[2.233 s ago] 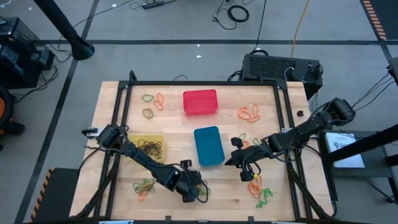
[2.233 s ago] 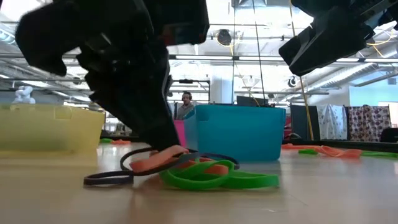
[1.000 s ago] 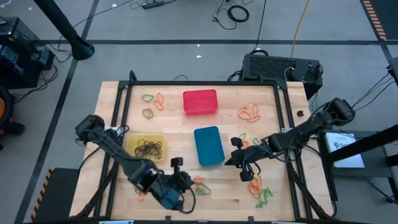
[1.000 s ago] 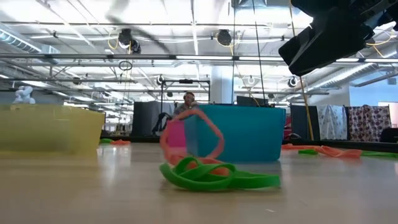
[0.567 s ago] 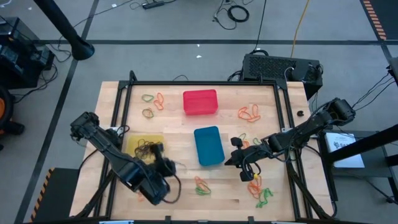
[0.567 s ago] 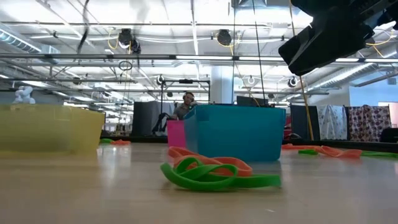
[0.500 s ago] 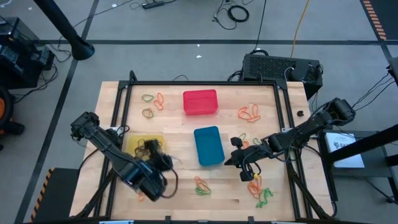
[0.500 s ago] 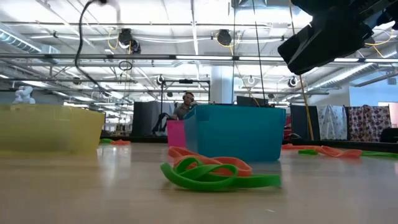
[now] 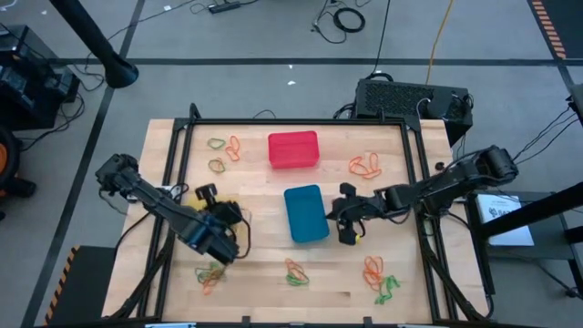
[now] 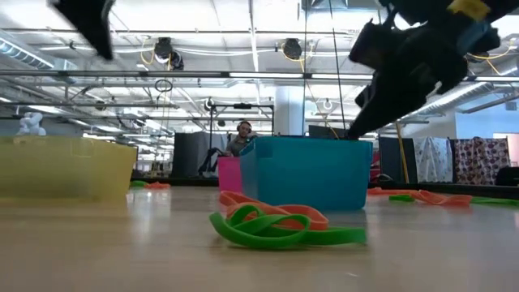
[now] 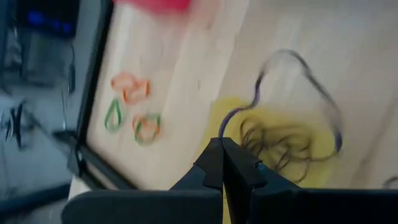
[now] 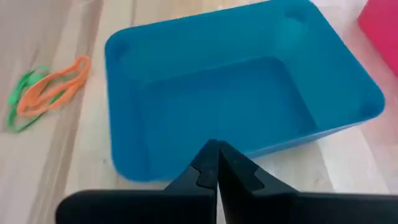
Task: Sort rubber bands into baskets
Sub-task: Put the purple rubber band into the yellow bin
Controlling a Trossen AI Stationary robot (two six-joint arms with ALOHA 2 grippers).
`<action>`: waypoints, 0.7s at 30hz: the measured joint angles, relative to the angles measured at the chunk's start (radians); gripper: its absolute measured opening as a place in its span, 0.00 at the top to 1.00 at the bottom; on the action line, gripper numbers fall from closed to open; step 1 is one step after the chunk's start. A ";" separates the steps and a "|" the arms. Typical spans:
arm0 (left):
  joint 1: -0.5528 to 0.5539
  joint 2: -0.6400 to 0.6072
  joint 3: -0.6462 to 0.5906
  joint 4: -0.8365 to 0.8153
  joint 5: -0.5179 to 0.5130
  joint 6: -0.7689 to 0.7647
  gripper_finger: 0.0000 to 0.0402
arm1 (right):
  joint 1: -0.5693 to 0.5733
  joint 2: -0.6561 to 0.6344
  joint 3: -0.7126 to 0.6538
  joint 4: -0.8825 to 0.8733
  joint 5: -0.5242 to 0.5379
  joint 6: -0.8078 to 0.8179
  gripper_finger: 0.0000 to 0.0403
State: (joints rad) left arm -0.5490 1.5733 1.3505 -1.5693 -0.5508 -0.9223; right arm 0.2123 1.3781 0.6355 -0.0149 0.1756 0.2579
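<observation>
Overhead: wooden table (image 9: 264,278) w/ three baskets. Red basket (image 9: 293,149) sits near the far edge, centre; blue basket (image 9: 305,214) mid-table; yellow basket (image 9: 196,202) toward the left edge, holding a tangle of dark bands (image 11: 273,140).

Left gripper (image 9: 215,216) is now over the yellow basket, fingers pressed together on a dark rubber band (image 11: 297,87) that dangles as a loop above the basket. Approx. 2 s ago it was down at the near edge on the orange-and-green cluster (image 9: 295,271); it has since lifted and swung over to the yellow basket, leaving that cluster on the wood.

Right gripper (image 9: 346,219) is closed, nothing seen in it. It has shifted slightly toward the far side, still just beside the blue basket's right side, hovering at its rim.

Other loose bands: far-left corner group (image 9: 222,151), far-right orange group (image 9: 365,165), near-left group (image 9: 211,272), near-right group (image 9: 380,275).
</observation>
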 joint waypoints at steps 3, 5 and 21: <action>0.036 -0.032 -0.076 -0.001 0.039 -0.018 1.00 | -0.023 0.015 -0.001 -0.022 -0.001 0.020 1.00; 0.044 -0.057 -0.134 -0.002 0.084 -0.045 1.00 | -0.038 0.033 0.002 -0.002 -0.002 0.039 1.00; 0.068 -0.078 -0.322 0.024 0.181 -0.172 1.00 | -0.114 0.116 0.006 0.051 -0.135 0.044 1.00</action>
State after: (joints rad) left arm -0.4812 1.4952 1.0286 -1.5452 -0.3697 -1.0939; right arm 0.0978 1.4944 0.6417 0.0363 0.0403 0.3019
